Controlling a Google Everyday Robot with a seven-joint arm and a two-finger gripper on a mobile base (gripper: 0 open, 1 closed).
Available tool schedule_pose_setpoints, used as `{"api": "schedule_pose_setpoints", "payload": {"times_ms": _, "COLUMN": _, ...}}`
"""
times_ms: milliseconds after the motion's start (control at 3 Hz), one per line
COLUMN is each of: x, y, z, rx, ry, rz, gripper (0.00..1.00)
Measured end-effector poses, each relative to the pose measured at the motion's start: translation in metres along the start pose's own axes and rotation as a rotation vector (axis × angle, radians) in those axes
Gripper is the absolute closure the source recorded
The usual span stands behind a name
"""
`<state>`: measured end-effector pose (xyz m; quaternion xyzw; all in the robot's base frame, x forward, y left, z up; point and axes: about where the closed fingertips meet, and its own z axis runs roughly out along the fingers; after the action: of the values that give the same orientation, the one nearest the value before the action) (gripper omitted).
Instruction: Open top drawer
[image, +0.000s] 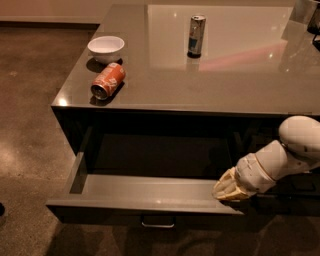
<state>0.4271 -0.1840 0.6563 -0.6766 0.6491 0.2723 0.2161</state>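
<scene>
The top drawer (145, 196) is pulled far out from under the grey counter top, with its plain grey inside showing and its small metal bar handle (158, 222) at the centre of the front. My gripper (226, 191) sits at the right end of the drawer's front edge, at the tip of the white arm that comes in from the right.
On the counter (225, 75) stand a white bowl (106, 48), an orange can (108, 80) lying on its side, and an upright slim can (197, 35). Brown floor lies to the left and in front. More dark drawer fronts are at the right behind my arm.
</scene>
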Motion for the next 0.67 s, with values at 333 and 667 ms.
{"api": "schedule_pose_setpoints", "payload": {"times_ms": 333, "x": 0.003, "y": 0.017, "z": -0.01, "rx": 0.006, "ry": -0.013, "rz": 0.037, "gripper": 1.0}}
{"api": "schedule_pose_setpoints", "payload": {"times_ms": 667, "x": -0.001, "y": 0.015, "z": -0.023, "rx": 0.035, "ry": -0.059, "rz": 0.053, "gripper": 1.0}}
